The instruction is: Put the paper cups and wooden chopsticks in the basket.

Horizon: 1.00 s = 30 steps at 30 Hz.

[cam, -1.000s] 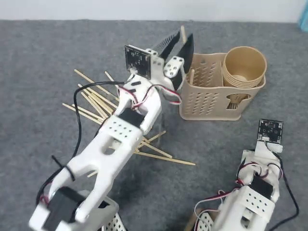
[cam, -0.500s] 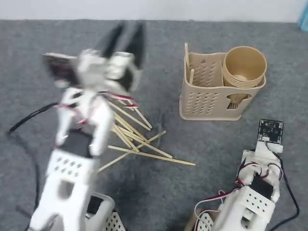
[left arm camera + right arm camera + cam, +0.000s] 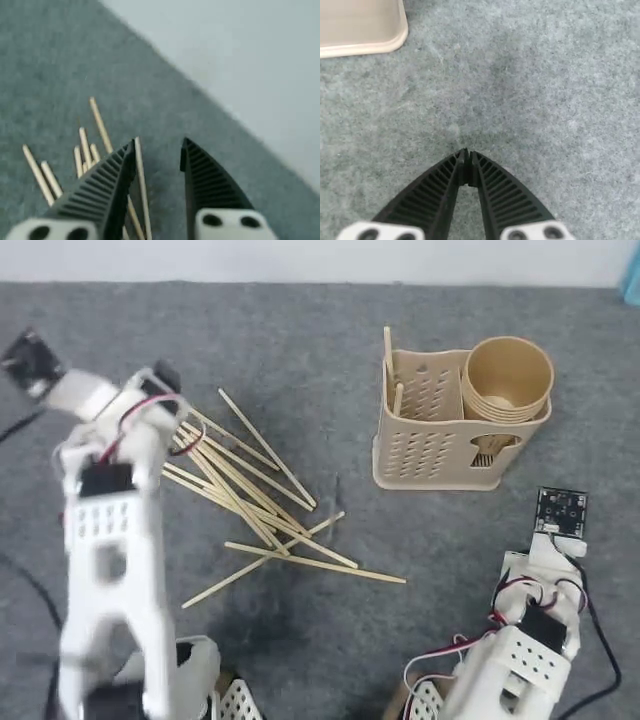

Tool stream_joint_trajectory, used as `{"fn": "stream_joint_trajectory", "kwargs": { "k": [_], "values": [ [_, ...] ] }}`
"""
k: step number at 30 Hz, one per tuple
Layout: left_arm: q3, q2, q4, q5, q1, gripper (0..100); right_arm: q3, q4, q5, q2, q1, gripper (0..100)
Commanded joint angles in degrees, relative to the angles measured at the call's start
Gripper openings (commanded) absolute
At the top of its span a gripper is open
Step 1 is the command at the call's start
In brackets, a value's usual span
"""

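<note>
Several wooden chopsticks [image 3: 240,490] lie scattered on the grey carpet left of centre. The beige slotted basket [image 3: 430,455] stands at the back right with stacked paper cups [image 3: 508,375] in its right compartment and a couple of chopsticks [image 3: 389,360] upright in its left one. My left arm [image 3: 110,500] is at the far left, over the pile's left end. In its wrist view my left gripper [image 3: 157,150] is open above chopstick ends [image 3: 100,127], holding nothing. My right gripper [image 3: 466,154] is shut and empty, low over bare carpet near a basket corner [image 3: 360,25].
My right arm [image 3: 540,610] rests at the front right, below the basket. A pale wall [image 3: 320,260] borders the carpet at the back. Open carpet lies between the pile and the basket.
My left arm has swung away from the basket to the far left over the pile. The chopstick it held by the basket now stands in the left compartment.
</note>
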Motion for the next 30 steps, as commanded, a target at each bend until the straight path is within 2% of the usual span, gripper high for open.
{"fn": "stream_joint_trajectory", "kwargs": {
  "k": [1, 8, 16, 30],
  "values": [
    [-12.70, 16.00, 5.01, 1.93, 2.02, 14, -0.44, -0.92, 0.79, -1.27, 0.66, 0.9],
    [-41.45, 43.34, 19.43, 3.16, 5.45, 14, -0.44, -0.92, 0.79, -1.27, 0.66, 0.9],
    [-73.98, 69.54, 30.51, 5.98, 5.89, 14, -0.44, -0.92, 0.79, -1.27, 0.57, 0.9],
    [-123.82, 104.88, 49.05, 8.70, 6.86, 14, -0.44, -0.92, 0.79, -1.27, 0.57, 0.9]
  ]
}}
